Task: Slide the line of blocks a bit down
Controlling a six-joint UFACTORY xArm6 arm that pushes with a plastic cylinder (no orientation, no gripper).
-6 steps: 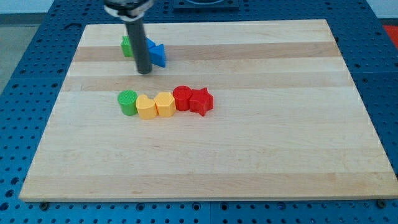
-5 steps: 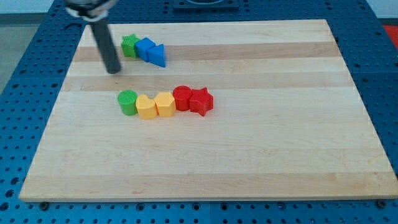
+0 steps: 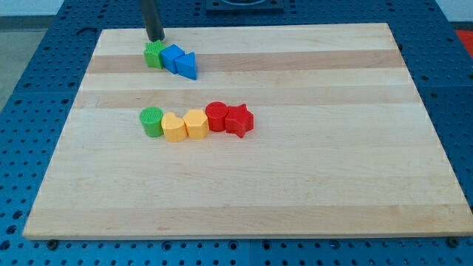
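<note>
- You have my tip (image 3: 156, 38) near the view's top edge of the board (image 3: 310, 185), just above the green block (image 3: 154, 53) of the upper group; whether it touches that block you cannot tell.
- The rod is a plain dark bar with no jaws, so it holds nothing; its upper part runs out of the view's top.
- The upper group sits at the view's top left: the green block, a blue block (image 3: 172, 58) and a blue triangle (image 3: 188, 66), touching one another and slanting down toward the view's right.
- The line you are to slide lies below it, left of the board's middle, well apart from the tip.
- From the view's left, that line reads: green cylinder (image 3: 151, 121), yellow block (image 3: 174, 127), second yellow block (image 3: 196, 123), red block (image 3: 217, 116), red star (image 3: 239, 120).
- The four right-hand blocks in the line touch their neighbours; the green cylinder sits just beside the first yellow block.
- The line runs nearly level, its yellow blocks a little lower in the view than the red ones.
- The board rests on a blue perforated table (image 3: 29, 81).
</note>
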